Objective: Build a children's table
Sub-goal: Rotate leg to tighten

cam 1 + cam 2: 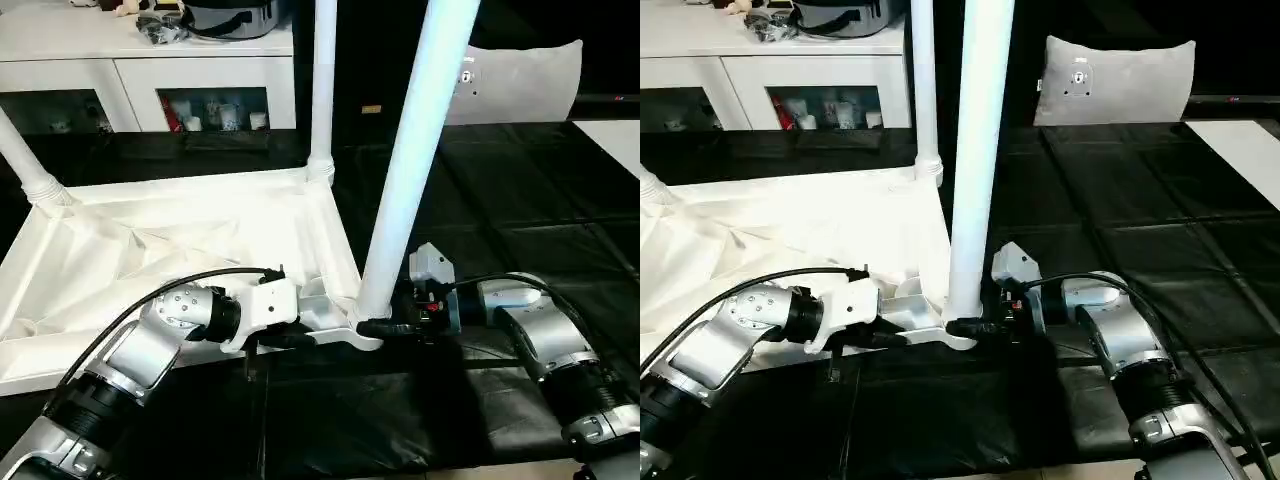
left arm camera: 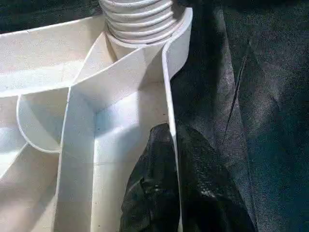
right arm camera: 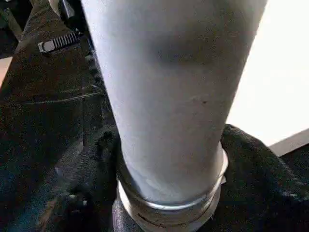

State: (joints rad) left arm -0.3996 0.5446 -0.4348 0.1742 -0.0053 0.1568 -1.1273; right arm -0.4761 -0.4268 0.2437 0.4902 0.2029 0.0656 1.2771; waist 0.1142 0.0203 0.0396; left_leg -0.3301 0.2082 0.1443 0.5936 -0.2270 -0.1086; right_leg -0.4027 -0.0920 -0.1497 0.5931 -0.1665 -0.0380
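Black padded flooring carries the upside-down white tabletop, ribbed underside up, long axis running away to the left. Three legs stand in corner sockets; the nearest leg rises almost vertically, leaning slightly right. Left gripper pinches the tabletop's near rim. Right gripper straddles that leg's base, fingers spread.

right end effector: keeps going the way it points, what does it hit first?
Likely the near leg: the right end effector points at its base, fingers either side, so almost nothing lies between.
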